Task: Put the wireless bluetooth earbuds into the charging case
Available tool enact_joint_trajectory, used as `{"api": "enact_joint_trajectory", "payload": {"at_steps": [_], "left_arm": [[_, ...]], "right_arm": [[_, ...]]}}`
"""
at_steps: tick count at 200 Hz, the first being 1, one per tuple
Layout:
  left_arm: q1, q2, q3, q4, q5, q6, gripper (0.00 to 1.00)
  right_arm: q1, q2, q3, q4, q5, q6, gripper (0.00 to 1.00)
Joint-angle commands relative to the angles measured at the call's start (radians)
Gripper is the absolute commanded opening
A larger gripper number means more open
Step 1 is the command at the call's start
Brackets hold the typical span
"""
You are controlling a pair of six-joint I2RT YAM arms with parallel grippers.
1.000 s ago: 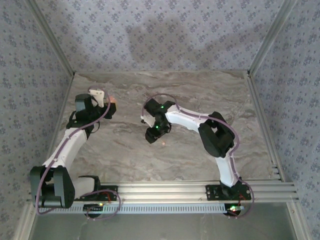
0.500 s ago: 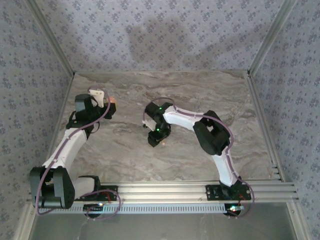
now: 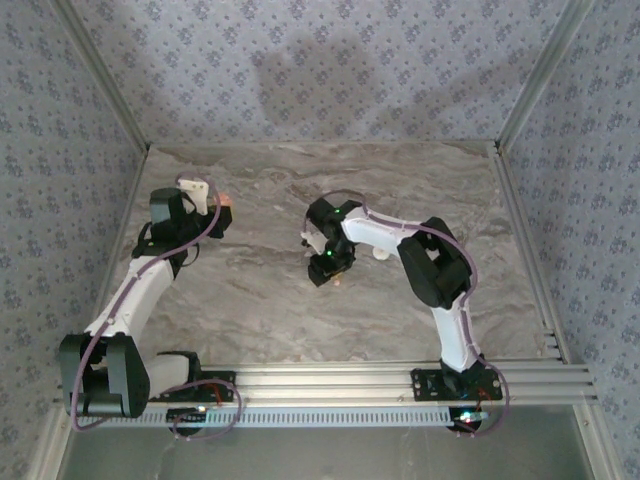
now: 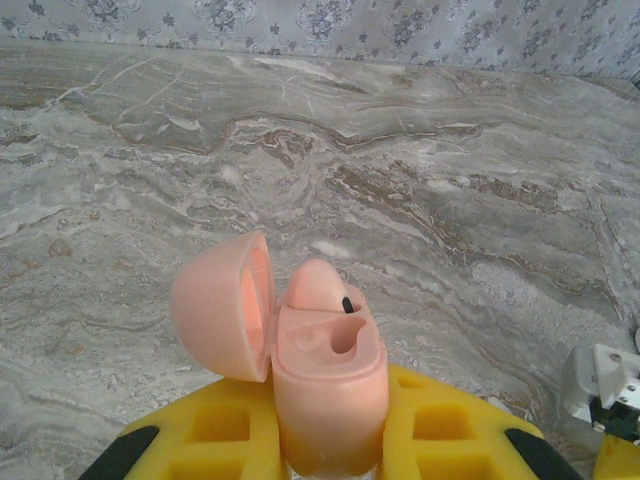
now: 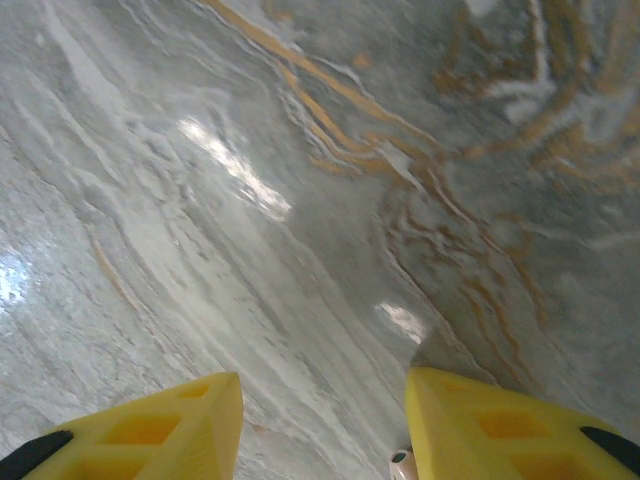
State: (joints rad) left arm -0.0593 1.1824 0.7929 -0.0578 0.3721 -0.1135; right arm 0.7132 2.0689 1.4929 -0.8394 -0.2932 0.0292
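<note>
Item 1: charging case (image 4: 328,375), salmon-pink, lid (image 4: 222,305) hinged open. Clamped upright in the closed left pincer (image 4: 330,445) at the surface's (image 4: 470,190) left side, sockets facing up for loading (one looks empty).

Item 2: right pincer (image 5: 323,388), fingers parted and gripping nothing, tilted down mid-surface. A likely earbud (image 5: 402,462) lies beside one finger, well apart from the case, with bare surface between them.

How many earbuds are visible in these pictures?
2. One earbud sits in the open charging case; a second earbud, cut by the picture edge, lies by the right end effector.
</note>
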Motion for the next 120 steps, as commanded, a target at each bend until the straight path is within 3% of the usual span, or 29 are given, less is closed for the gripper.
{"api": "enact_joint_trajectory", "payload": {"at_steps": [1,58,82,120], "left_arm": [[-0.005,-0.026,0.025,-0.010,-0.003,0.012,0.10],[-0.006,-0.032,0.013,0.020,0.048,0.020,0.09],[-0.006,-0.032,0.006,0.041,0.108,0.037,0.09],[-0.007,-0.038,0.005,0.040,0.160,0.062,0.09]], "right_arm": [[-0.016,-0.037,-0.055,-0.039,0.050,0.039,0.49],[-0.017,-0.151,-0.065,-0.032,0.035,-0.004,0.51],[-0.019,-0.189,-0.057,-0.051,0.040,-0.181,0.55],[-0.058,-0.271,-0.088,-0.056,0.022,-0.596,0.58]]}}
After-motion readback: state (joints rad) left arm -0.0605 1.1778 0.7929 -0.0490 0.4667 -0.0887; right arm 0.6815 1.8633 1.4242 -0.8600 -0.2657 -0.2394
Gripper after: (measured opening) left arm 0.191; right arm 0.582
